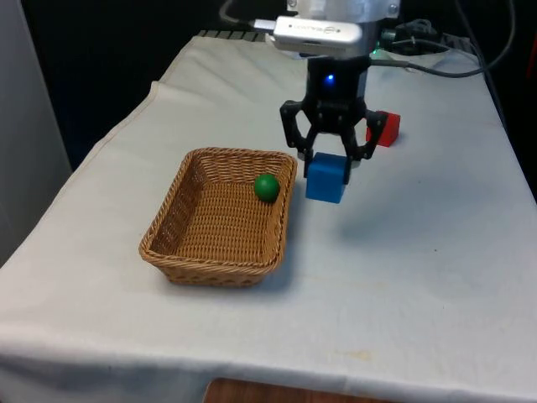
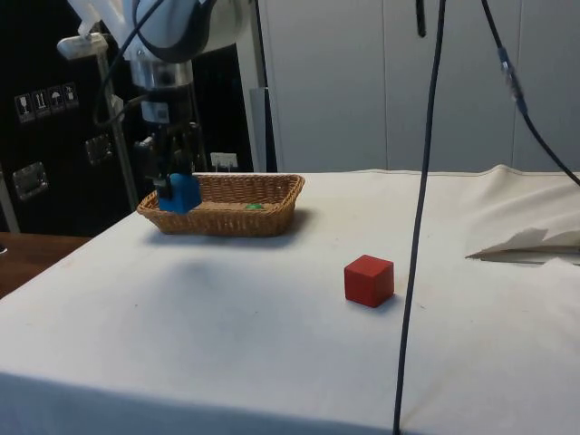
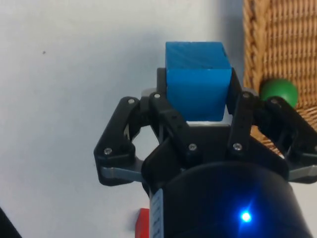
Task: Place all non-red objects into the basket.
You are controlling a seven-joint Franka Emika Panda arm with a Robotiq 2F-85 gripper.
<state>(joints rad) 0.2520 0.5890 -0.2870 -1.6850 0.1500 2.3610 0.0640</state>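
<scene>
A white cloth covers the desk, and on it sits a wicker basket with 1 green ball already lying inside, close to the wall that faces the claw. The claw is clamped on a blue cube, gripping its upper part with 1 finger on each side. In the side view the blue cube hangs clear of the cloth, higher than the basket's rim, and the front view puts it just beside that rim on the front view's right, not yet over the opening. A red cube rests on the cloth behind the claw, well apart from the basket; being red, it should stay where it is.

The step in hand looks like the carry to the basket. To do it well, the cube probably needs no more height first, since its lower edge seems a little above the woven rim and a straight sideways move should clear the wall and not shove the basket. So travel towards the front view's left until the cube is over the open middle of the weave, away from the ball, then lower a little before parting the fingers so it drops short and does not bounce out.
</scene>
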